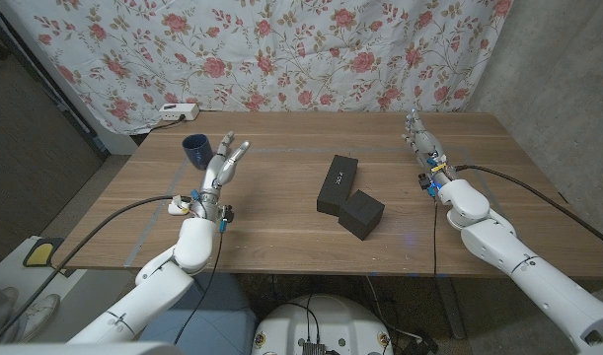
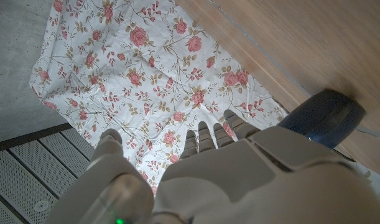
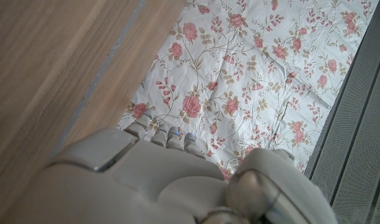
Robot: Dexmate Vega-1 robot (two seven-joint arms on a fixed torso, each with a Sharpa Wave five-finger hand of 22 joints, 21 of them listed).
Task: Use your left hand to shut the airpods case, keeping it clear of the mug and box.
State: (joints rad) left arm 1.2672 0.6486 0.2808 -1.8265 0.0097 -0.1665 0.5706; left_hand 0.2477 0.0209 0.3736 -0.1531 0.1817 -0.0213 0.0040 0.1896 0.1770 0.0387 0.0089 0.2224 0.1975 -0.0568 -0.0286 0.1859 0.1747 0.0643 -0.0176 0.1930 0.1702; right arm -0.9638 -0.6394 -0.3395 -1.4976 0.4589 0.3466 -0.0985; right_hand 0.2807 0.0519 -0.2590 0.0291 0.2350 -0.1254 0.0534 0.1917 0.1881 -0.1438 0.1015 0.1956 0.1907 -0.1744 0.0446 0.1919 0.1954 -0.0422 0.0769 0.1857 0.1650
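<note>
On the left of the table (image 1: 281, 242): blue mug (image 1: 194, 148), upright, just beside the left robot hand (image 1: 222, 170). Looks dark inside from the head view; cannot tell whether it holds anything. Appears again in the left wrist view, close against the edge of that hand.

Next, the left robot hand itself: fingers apart and reaching forward, clasping nothing.

Further right, mid-table: long black box (image 1: 339, 183), closed, contents hidden. Touching its near right corner, or very nearly, a smaller black block (image 1: 361, 213), probably the airpods case, though too small to be sure. Cannot tell whether its lid stands up or lies down.

Far right: right robot hand (image 1: 425, 148), fingers straight and slightly apart, holding nothing, well apart from both black things.

Risks, as a judgement:
- Starts raised higher than the mug, but an outward swing while lowering could knock it over or push it toward the table's back edge.
- Ends in a tight spot: with the case hard against the box, spread fingers coming down on the lid could catch the box and shove it.
- Could also skid the light case across the wood instead of closing it, if pressed off-centre or from the side.
</note>
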